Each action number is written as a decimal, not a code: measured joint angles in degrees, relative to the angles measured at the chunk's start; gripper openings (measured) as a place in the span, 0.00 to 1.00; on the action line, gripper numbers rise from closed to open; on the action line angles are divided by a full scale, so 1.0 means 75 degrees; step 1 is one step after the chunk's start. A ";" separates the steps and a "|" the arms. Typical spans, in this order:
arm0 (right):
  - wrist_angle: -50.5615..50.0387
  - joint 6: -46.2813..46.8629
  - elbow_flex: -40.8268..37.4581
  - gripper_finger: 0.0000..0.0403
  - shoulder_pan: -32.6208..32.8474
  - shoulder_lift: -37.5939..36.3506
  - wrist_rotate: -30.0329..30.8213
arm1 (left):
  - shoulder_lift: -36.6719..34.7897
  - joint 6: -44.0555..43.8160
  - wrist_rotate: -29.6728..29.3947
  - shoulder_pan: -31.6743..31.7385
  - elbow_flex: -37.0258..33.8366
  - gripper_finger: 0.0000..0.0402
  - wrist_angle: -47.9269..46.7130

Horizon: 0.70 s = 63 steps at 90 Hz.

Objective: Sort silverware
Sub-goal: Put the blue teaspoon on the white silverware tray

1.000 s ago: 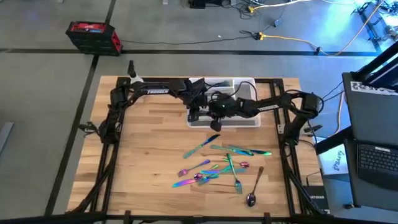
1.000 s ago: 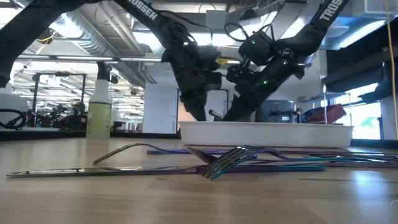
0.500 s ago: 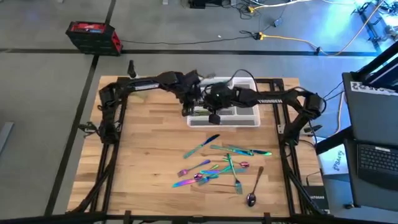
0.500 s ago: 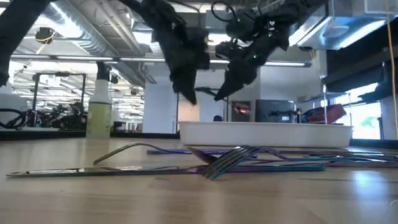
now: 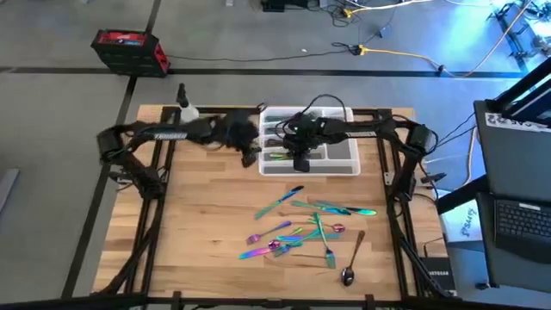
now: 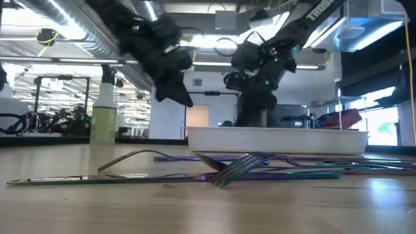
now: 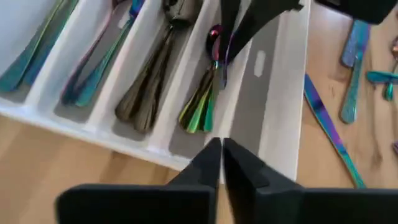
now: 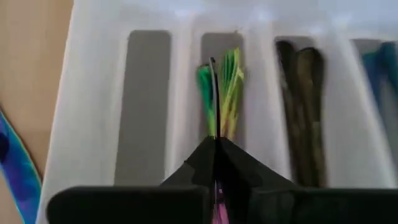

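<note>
Now the right gripper (image 8: 216,163), closed on a slim iridescent rainbow utensil (image 8: 214,93), hovers over the white compartmented plastic tray (image 5: 351,165); left gripper (image 7: 222,163), closed and empty, hangs beside the tray's edge.

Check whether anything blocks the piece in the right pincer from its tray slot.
Nothing visible does. The right pincer holds the slim piece directly above the tray slot with greenish silverware; the left pincer waits aside.

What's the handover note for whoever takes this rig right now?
Right gripper: shut on a slim rainbow piece, over the white tray, above the compartment with green pieces.
Left gripper: shut, empty, at the tray's edge.
Done: four compartments hold silverware; one beside the green pieces is bare.
Left: place the held piece, then sort the loose pile and the dark spoon on the table.
</note>
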 joint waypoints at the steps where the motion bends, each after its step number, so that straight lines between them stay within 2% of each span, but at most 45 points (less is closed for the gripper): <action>1: 0.0006 -0.0009 0.0000 0.00 0.0003 0.0027 -0.0005 | -0.0072 -0.0105 -0.0059 -0.0049 -0.0143 0.00 0.0154; 14: 0.0142 -0.0361 0.0000 0.00 -0.0002 0.0305 -0.0065 | -0.0807 -0.1073 -0.0627 -0.0757 -0.1664 0.00 0.1641; 26: 0.0266 -0.0419 0.0011 0.00 -0.0002 0.0384 -0.0046 | -0.1046 -0.1718 -0.0883 -0.1524 -0.2355 0.00 0.2366; 49: 0.0229 -0.0400 0.0293 0.01 -0.0002 0.0387 0.0007 | -0.1032 -0.2245 -0.1379 -0.2686 -0.2548 0.00 0.2758; 63: 0.0082 -0.0354 0.0592 0.09 -0.0002 0.0387 0.0004 | -0.1030 -0.2437 -0.1735 -0.2973 -0.2545 0.00 0.2799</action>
